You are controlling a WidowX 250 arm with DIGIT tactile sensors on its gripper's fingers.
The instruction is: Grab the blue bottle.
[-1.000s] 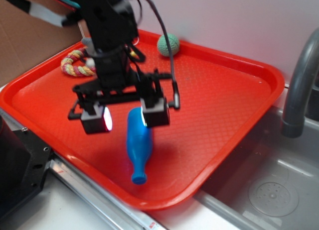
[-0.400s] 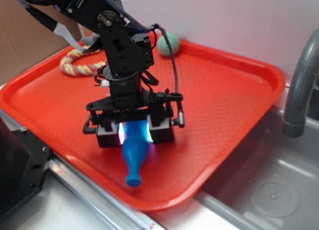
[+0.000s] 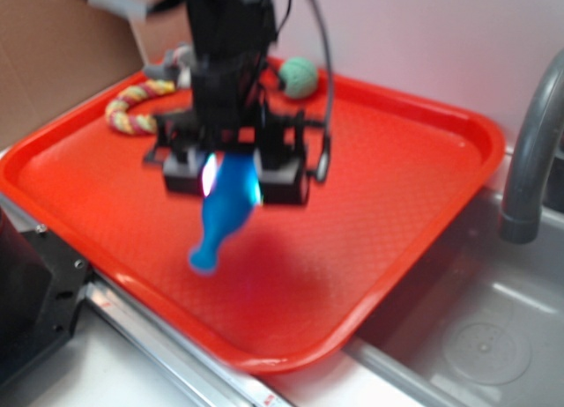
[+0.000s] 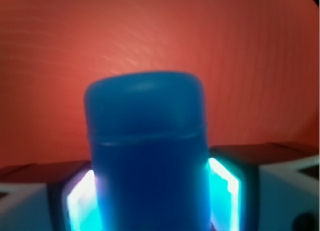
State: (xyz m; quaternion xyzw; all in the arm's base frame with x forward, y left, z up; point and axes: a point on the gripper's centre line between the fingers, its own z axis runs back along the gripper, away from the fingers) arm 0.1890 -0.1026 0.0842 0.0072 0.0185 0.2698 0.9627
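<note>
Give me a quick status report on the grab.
Gripper shut on blue bottle. Bottle lifted off red tray, neck hanging down. Nothing in the way.

The exterior view looks down at a slant from the near side, taking in the whole red tray (image 3: pixel 423 204) with my tool (image 3: pixel 233 173) at its left-center. The wrist view rides on me, very close, facing down past the blue bottle (image 4: pixel 147 156) onto tray (image 4: pixel 250 51). The 2 views share bottle, pads and tray floor.
</note>
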